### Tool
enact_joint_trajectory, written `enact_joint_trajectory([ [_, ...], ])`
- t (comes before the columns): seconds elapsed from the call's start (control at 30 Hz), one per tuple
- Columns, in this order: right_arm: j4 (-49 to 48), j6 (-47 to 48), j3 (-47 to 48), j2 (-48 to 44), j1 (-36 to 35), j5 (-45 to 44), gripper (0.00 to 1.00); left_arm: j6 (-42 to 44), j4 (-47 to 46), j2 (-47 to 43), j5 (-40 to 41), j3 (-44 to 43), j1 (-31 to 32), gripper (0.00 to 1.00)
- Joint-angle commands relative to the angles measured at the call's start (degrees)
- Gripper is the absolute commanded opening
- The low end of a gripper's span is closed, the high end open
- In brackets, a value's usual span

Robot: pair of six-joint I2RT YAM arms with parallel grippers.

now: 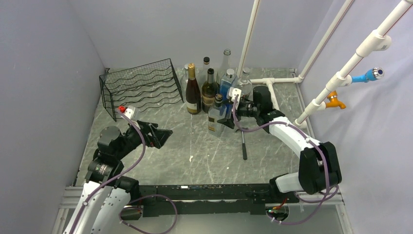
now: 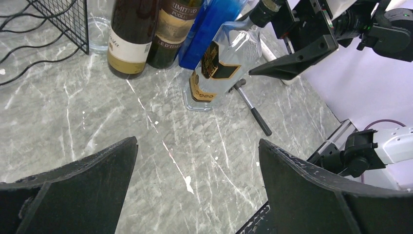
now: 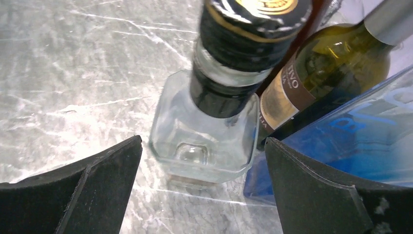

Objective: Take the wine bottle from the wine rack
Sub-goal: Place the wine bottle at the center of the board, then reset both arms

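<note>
Right gripper (image 3: 202, 144) spreads wide over a clear square bottle (image 1: 215, 119), right of the wine rack (image 1: 141, 87). The wine bottle (image 1: 193, 95) stands upright on the table just right of the rack. Left gripper (image 2: 197, 144), also wide, hovers in front of the rack.

A grey marble-patterned tabletop with white veins (image 1: 195, 141) sits between plain pale lavender walls on the left (image 1: 39, 73), back (image 1: 170, 29) and right (image 1: 370, 136). White plastic pipes (image 1: 248, 36) rise from the far right corner, carrying a blue fitting (image 1: 365, 76) and an orange fitting (image 1: 335, 101). The light is even and soft.
</note>
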State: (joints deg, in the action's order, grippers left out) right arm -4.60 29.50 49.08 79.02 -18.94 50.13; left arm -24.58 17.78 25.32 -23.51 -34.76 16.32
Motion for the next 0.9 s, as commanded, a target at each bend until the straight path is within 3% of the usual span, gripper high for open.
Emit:
enact_joint_trajectory([
  [0.0,10.04,9.54,2.85,-3.38,0.74,7.44,1.00,3.73,1.55,1.18,0.53,-5.19,0.04,1.00],
  [0.2,20.00,16.71,3.03,-7.54,0.94,6.06,1.00,7.09,5.34,3.16,2.62,-8.89,0.11,0.99],
  [0.4,33.72,18.30,6.21,-11.70,1.16,-1.10,1.00,11.58,10.97,5.64,10.22,-13.50,0.04,0.99],
  [0.53,34.94,15.51,5.30,-16.01,2.46,-6.48,1.00,12.93,12.72,6.84,13.28,-15.16,0.03,0.99],
  [0.87,37.65,13.09,5.91,-18.41,7.91,-4.54,1.00,12.47,12.46,4.65,11.65,-14.28,0.02,0.99],
])
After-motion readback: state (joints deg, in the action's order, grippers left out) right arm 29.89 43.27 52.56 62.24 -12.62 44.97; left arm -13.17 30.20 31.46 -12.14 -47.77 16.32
